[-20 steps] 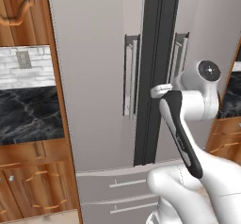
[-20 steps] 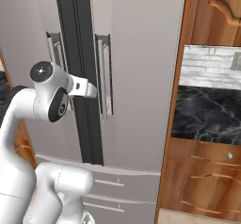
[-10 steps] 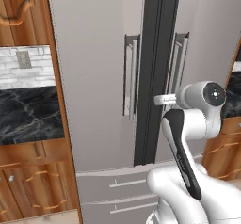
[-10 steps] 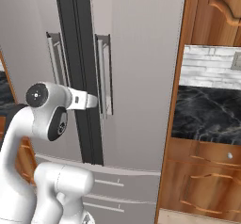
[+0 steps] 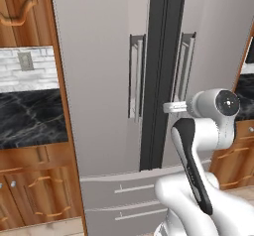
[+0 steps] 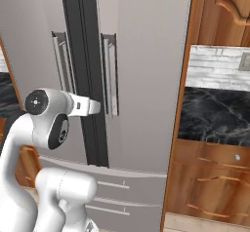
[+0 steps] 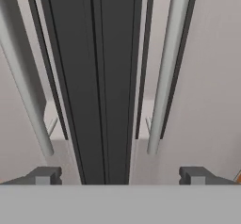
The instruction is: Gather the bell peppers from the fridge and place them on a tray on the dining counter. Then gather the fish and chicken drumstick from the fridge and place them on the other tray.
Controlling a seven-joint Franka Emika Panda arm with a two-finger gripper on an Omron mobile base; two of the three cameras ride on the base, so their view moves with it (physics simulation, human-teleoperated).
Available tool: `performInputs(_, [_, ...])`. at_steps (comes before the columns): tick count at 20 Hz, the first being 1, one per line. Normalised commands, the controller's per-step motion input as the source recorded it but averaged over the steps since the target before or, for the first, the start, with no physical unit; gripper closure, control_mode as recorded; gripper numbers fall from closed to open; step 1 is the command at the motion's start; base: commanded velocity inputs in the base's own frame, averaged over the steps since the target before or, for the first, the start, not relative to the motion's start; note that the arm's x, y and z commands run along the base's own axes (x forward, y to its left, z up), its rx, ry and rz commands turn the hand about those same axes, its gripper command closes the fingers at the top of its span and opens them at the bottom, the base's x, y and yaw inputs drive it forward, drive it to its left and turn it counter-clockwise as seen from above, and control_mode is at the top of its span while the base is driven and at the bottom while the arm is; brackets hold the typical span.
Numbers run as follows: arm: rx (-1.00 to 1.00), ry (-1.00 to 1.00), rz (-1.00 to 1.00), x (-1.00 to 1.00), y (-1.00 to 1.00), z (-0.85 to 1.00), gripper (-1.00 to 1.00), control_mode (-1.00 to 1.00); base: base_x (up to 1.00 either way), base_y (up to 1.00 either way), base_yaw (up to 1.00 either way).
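The fridge (image 5: 99, 81) stands with both doors closed, so the bell peppers, fish and chicken drumstick are hidden; the trays and the dining counter are out of view. A dark strip (image 5: 161, 71) runs between the doors, with a vertical handle (image 5: 135, 76) to its left and a second handle (image 5: 186, 66) to its right. My gripper (image 7: 121, 176) is open and holds nothing. It faces the strip (image 7: 94, 77) at close range, between the left handle (image 7: 23, 77) and the right handle (image 7: 167, 63). My arm's wrist joint (image 5: 225, 103) hangs at handle height in front of the right door.
Two freezer drawers (image 5: 119, 200) lie below the doors. Wooden cabinets (image 5: 30, 190) and a black marble counter (image 5: 30, 118) flank the fridge on the left. On the right, a similar counter (image 6: 215, 116) sits over cabinets (image 6: 210, 197).
My arm's wrist joint has sunk from about mid-handle height to near the lower ends of the handles in front of the fridge. The jaws have stayed wide and the doors have not moved.
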Motion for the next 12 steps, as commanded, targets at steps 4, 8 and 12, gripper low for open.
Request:
performInputs(4, [0.00,0.00,0.00,0.00,0.00,0.00,-1.00,1.00,-0.27,0.00,0.00])
performInputs(8, [0.00,0.00,0.00,0.00,0.00,0.00,-1.00,1.00,-0.15,0.00,0.00])
performInputs(12, [0.01,0.00,0.00,0.00,-0.04,0.00,-1.00,-1.00,0.00,0.00,0.00])
